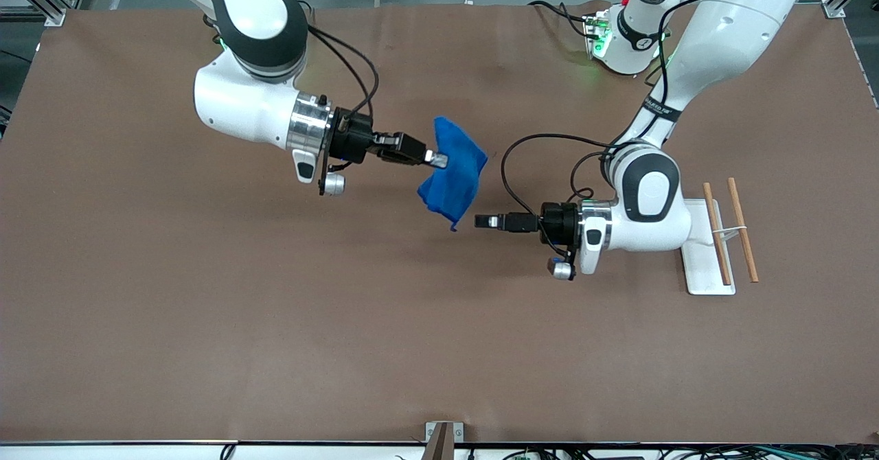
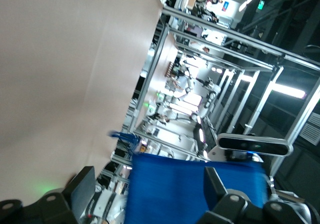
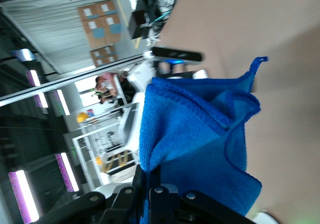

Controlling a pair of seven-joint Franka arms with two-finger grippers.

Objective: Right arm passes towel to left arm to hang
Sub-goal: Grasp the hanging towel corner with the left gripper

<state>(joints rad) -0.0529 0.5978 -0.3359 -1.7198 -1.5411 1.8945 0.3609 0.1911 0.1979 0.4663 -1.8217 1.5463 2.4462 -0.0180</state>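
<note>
Starting at the right arm's end of the table, the right arm [image 1: 250,69] reaches out over the middle of the brown table [image 1: 206,323], and the right gripper [image 1: 434,158] is clamped on the towel [image 1: 453,171], its jaws closed on one bunched edge. The blue cloth hangs in the air over the table's centre, folded and drooping, with its small corner loop dangling at the lowest tip. Just beside that lower edge, but not touching it in the front view, is the left gripper [image 1: 481,222], held level and pointing at the cloth; the left wrist view shows its fingers [image 2: 216,188] spread apart with the towel between them and nothing gripped. The left arm [image 1: 714,55] comes in from its base with the green light. Toward the left arm's end of the table stands the hanging rack [image 1: 721,237], two wooden rods on a white base, with nothing on it. This looks like the handover itself, just before the take. The next move probably calls for the left gripper to advance a little and close on the cloth before the right one lets go.
</note>
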